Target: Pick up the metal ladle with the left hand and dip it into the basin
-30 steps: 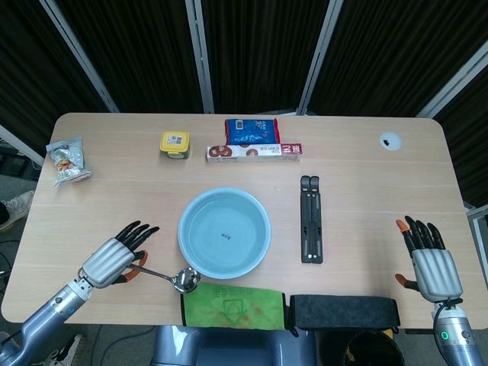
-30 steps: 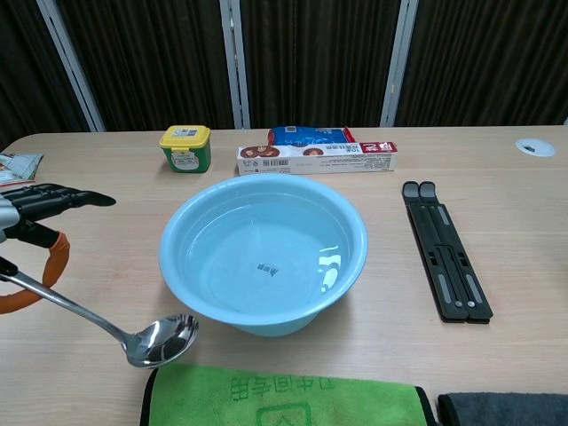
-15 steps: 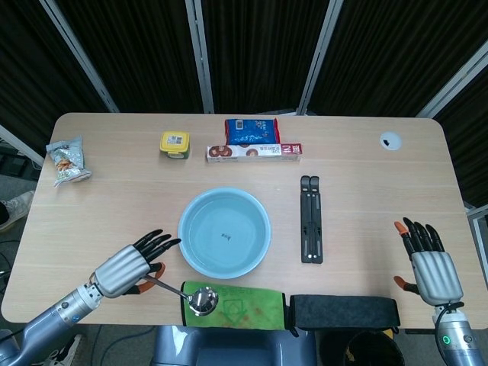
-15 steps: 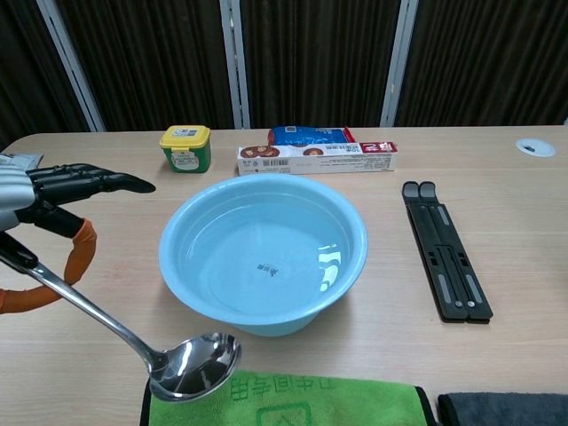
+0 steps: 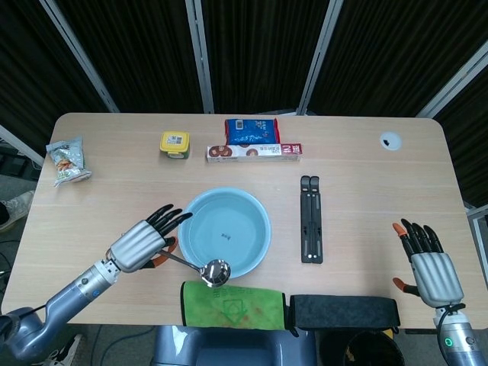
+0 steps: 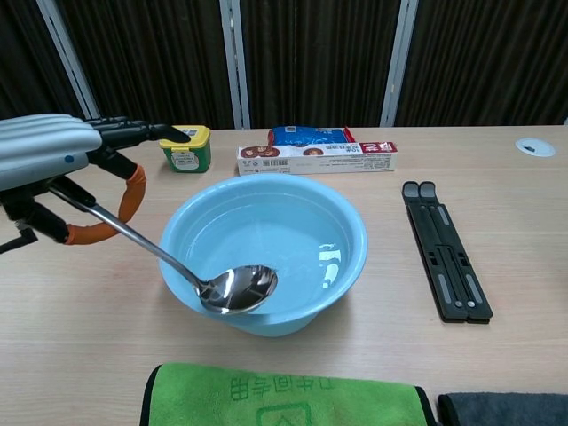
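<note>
My left hand (image 6: 53, 160) grips the metal ladle (image 6: 177, 266), bowl raised at the near rim of the basin (image 6: 342, 266); my right hand (image 5: 428, 263) is spread, holding nothing, above the worktop (image 5: 366, 183).

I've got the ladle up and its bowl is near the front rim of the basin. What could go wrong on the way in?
The ladle bowl sits level with the near rim of the basin; swinging in without lifting could knock the rim and shove or tip the basin, slopping the water inside it.

The left hand holds the handle near its end with fingers partly spread, so the long ladle might twist or slip.

The green towel lies just below, a likely place for drips.
</note>
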Robot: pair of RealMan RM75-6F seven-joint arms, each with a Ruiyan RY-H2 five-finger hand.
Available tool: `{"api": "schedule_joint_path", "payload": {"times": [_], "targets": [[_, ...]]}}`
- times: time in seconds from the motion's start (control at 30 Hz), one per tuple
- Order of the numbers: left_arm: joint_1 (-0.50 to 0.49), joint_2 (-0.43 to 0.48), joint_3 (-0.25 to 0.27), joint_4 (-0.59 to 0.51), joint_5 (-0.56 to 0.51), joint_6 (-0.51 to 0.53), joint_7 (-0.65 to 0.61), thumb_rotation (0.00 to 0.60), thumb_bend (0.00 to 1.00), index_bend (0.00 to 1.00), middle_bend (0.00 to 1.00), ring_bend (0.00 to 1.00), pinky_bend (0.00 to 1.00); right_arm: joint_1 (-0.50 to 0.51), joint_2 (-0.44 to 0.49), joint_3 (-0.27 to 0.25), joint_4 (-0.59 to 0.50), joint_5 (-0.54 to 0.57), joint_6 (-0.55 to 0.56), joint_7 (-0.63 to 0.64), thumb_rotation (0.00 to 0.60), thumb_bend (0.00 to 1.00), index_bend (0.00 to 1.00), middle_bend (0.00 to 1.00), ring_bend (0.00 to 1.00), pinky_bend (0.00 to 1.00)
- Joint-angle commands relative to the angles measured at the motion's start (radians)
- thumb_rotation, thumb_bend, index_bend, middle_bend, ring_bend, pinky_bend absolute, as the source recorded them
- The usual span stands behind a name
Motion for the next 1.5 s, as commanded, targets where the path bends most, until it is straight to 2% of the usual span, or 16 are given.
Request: {"api": "schedule_joint_path", "payload": {"times": [0.03,0.47,0.93,1.23,1.5], "targets": [[-0.026,-0.024,-0.028,0.025,-0.043,-0.048,0.013,0.600,0.43,0.64,0.00,0.00,0.00,-0.002,0.006,0.004,0.001,0.006,0.004,0.013,0.600,0.00,0.00,0.00,0.00,0.00],[-0.096,-0.149,-0.094,0.164,-0.157,-0.168,0.029,0.600,0.43,0.64,0.00,0.00,0.00,0.000,0.020,0.009,0.005,0.014,-0.005,0.049,0.600,0.00,0.00,0.00,0.00,0.00],[-0.164,-0.283,-0.116,0.340,-0.205,-0.254,-0.038,0.600,0.43,0.64,0.00,0.00,0.00,0.004,0.029,0.016,0.011,0.028,-0.016,0.072,0.600,0.00,0.00,0.00,0.00,0.00],[-0.176,-0.306,-0.105,0.383,-0.208,-0.254,-0.045,0.600,0.44,0.65,0.00,0.00,0.00,0.004,0.031,0.017,0.014,0.028,-0.016,0.077,0.600,0.00,0.00,0.00,0.00,0.00],[-0.176,-0.277,-0.094,0.392,-0.210,-0.248,0.000,0.600,0.45,0.65,0.00,0.00,0.00,0.003,0.031,0.021,0.016,0.034,-0.015,0.081,0.600,0.00,0.00,0.00,0.00,0.00]]}}
